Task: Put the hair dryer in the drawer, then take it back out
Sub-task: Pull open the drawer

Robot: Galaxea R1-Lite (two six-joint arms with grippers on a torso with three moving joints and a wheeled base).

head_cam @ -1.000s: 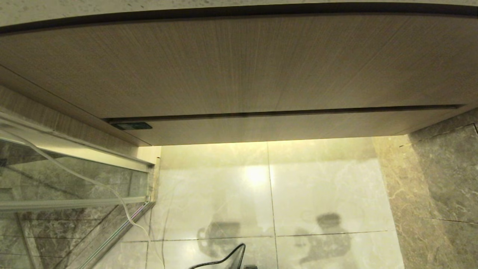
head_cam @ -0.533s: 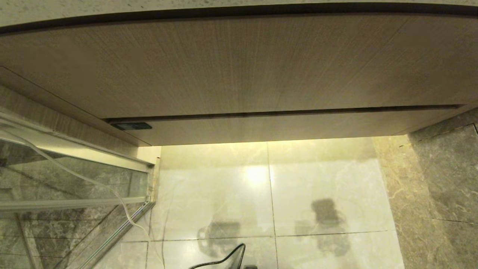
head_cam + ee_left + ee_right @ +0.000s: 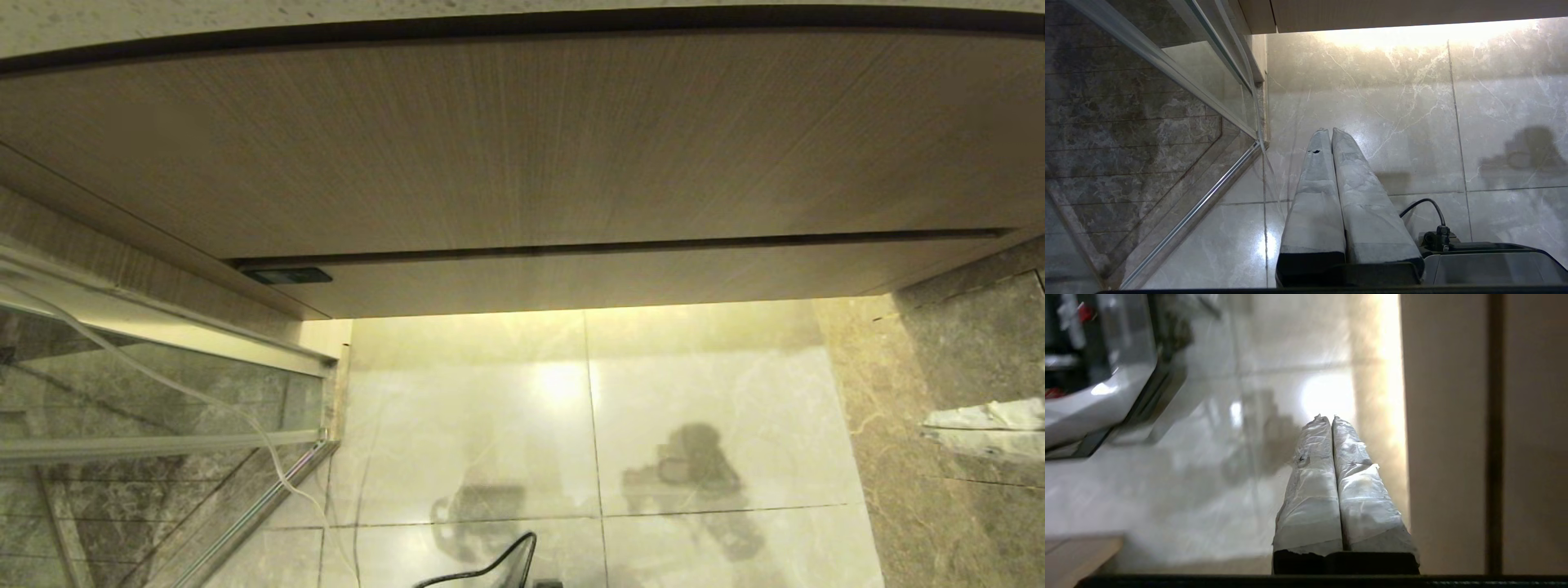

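Glossy marble floor (image 3: 718, 384); glass shower door (image 3: 155, 392) at left.

- The drawer (image 3: 522, 155) front sits flush, only thin seams around it.
- A glass partition (image 3: 147, 392) closes off the left.
- Bare floor (image 3: 694, 384) lies open below, right gripper (image 3: 931, 430) above it.

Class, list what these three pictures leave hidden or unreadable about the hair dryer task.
- Hair dryer: in no view.
- Drawer contents: hidden in the head view behind its shut front.
- Right gripper: its arm is cut off by the head view's right edge.
- Left gripper: outside the head view, seen only in its wrist view.
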